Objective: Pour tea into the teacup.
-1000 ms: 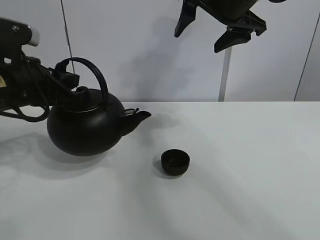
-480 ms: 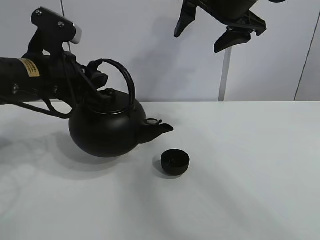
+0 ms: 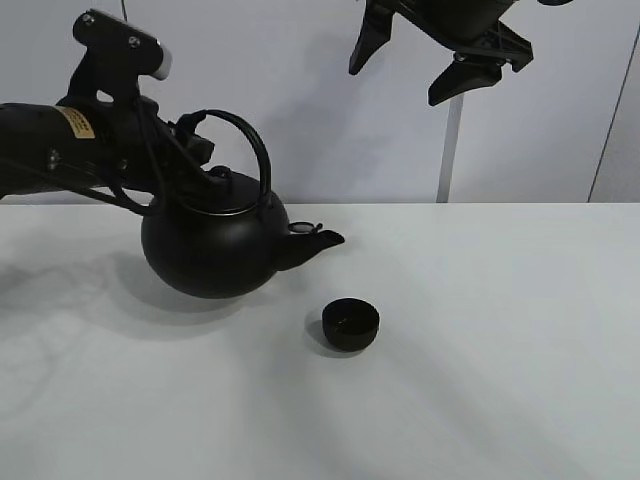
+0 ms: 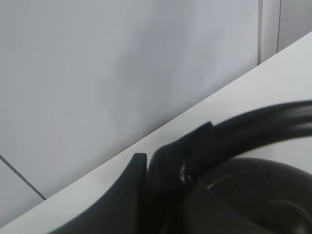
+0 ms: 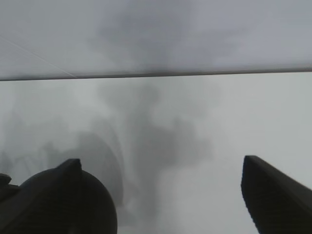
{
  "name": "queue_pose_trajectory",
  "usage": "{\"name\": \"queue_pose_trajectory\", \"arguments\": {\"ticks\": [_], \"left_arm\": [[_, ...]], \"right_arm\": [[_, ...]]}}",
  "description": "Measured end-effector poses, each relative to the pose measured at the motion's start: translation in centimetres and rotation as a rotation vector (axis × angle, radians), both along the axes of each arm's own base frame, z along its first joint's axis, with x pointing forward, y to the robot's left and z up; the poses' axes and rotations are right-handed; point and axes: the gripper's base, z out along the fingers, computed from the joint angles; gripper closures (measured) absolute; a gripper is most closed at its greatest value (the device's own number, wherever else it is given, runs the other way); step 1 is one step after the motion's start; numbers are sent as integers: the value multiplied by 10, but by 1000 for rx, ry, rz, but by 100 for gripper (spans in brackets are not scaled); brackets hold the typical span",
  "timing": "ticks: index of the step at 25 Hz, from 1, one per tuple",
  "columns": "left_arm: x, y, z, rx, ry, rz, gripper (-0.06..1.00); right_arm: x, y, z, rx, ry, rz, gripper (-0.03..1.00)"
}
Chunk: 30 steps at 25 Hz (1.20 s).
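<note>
White bench [image 3: 500, 340]: kettle [image 3: 212, 250] was clamped by its handle in left claw [image 3: 192, 152], spout aimed twd teacup [image 3: 350, 325], set just past & below spout tip; right claw [image 3: 397, 83] was splayed wide, empty, overhead.

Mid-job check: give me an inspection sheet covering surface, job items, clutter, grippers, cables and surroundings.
Surface: white table, no spill seen.
Job's things: black kettle hangs by its arched handle and looks lifted off the table. Its spout points toward the teacup but is not yet over it. The teacup stands upright, apart from the kettle.
Clutter: nothing seen.
Grippers: left gripper is shut on the kettle handle. Right gripper is open, high above the table, holding nothing.
Cables: black cables loop along the left arm.
Surroundings: pale wall and an upright post behind the table.
</note>
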Motion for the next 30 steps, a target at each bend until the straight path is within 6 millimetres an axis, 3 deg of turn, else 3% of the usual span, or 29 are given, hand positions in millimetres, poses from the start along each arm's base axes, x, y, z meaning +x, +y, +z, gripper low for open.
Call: {"name": "queue_pose_trajectory", "arguments": {"ticks": [14, 30], "left_arm": [[0, -13, -12, 55, 13, -1, 85], [2, -20, -8, 146, -52, -39, 85]], "right_arm": [[0, 0, 0, 0, -1, 0, 36], [0, 0, 0, 0, -1, 0, 36]]}}
